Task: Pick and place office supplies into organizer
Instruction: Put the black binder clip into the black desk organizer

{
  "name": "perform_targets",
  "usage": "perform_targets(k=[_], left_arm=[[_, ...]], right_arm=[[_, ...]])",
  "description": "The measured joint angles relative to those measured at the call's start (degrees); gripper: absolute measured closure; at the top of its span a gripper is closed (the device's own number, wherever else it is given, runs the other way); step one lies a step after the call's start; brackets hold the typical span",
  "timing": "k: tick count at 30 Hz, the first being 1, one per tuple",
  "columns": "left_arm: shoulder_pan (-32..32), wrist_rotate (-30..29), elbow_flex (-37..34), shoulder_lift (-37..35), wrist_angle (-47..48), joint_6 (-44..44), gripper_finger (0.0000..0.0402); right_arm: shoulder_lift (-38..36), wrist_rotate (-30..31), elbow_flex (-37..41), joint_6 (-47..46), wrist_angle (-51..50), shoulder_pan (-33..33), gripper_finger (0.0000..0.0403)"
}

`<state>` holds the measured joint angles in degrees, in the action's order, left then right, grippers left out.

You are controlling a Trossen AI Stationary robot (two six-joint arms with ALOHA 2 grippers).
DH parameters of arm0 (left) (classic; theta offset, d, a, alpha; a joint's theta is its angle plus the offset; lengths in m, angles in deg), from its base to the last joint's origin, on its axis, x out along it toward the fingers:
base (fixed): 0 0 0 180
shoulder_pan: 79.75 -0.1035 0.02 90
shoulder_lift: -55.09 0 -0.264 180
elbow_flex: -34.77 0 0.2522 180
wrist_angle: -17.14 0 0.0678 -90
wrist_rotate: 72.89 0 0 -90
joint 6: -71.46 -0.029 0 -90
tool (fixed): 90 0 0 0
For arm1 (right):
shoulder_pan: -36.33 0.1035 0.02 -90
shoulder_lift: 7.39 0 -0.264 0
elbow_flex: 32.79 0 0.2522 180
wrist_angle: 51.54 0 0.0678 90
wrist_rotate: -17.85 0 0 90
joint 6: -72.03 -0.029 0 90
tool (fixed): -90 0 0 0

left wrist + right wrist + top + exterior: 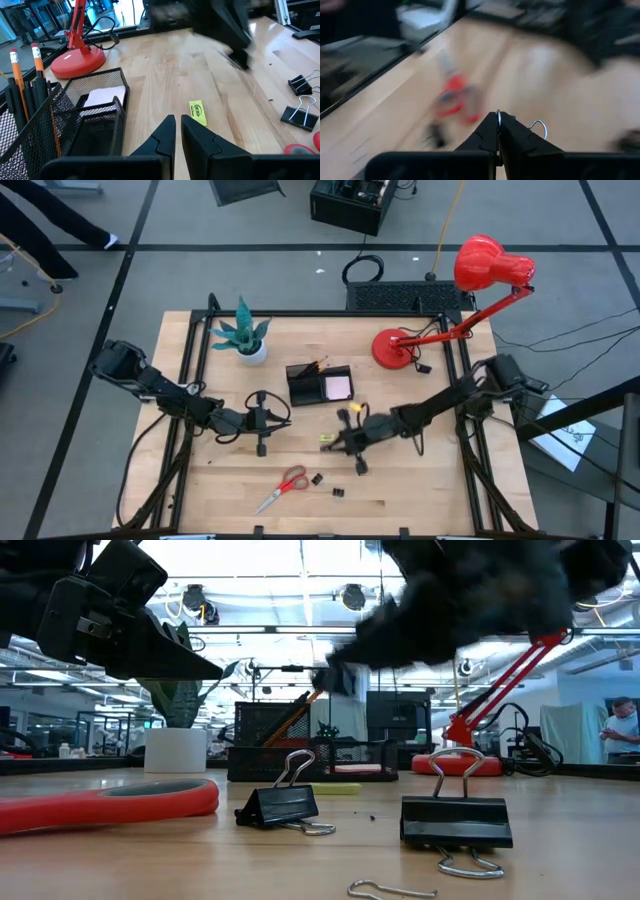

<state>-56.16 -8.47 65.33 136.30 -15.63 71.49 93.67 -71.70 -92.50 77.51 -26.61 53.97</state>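
"At the middle of the table, what does the right gripper [498, 131] hold?"

"Its fingers are pressed together on a thin wire loop, which I judge to be the handle of a binder clip [540, 129]. The clip's body is a dark blur below the fingers in the low view."

"Where is the organizer [320, 385]?"

"In the overhead view it sits at about eleven o'clock from that gripper, near but not touching. Orange pencils [36, 56] stand in one compartment and a pink sticky-note pad [103, 95] lies in another."

"How should the drop go?"

"A pinched wire lets the clip swing, so I would carry it level, stop above a low compartment, and open only once the clip hangs inside the mesh wall."

"Anything in the way?"

"The left gripper [262, 420] waits at nine o'clock, nearly closed and empty. The red scissors [285, 485] and two more clips [455, 820] lie at seven o'clock, away from the route."
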Motion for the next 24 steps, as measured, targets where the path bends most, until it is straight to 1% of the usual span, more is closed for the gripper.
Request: perform_targets(k=[2,5,8,11,16,17,24], left_arm=[[0.00,-0.01,0.00,-0.01,0.01,0.00,0.0364],[-0.01,0.00,0.00,0.00,-0.01,-0.24,0.0364],[-0.08,0.00,0.00,-0.02,-0.01,-1.17,0.0364],[-0.58,-0.02,0.00,-0.01,-0.04,-1.43,0.0364],[-1.69,0.00,0.00,-0.02,-0.06,-1.30,0.0364],[-1.88,0.00,0.00,0.00,-0.06,-1.05,0.0364],[-1.95,0.09,0.00,-0.02,-0.35,-0.98,0.0364]], right_arm=[[-2.72,2.67,0.00,1.20,0.08,-1.84,0.0400],[-5.25,2.47,-0.01,1.45,0.08,-5.47,0.0401],[-5.70,2.35,-0.02,1.31,0.17,-9.47,0.0401],[-4.32,1.81,-0.02,0.84,0.77,-13.34,0.0401],[0.64,-4.69,-2.98,-0.23,1.70,-18.49,0.0402],[1.66,-5.25,-3.89,-0.22,1.68,-19.08,0.0402],[8.04,-5.12,-8.82,3.64,-0.16,-20.54,0.0402]])
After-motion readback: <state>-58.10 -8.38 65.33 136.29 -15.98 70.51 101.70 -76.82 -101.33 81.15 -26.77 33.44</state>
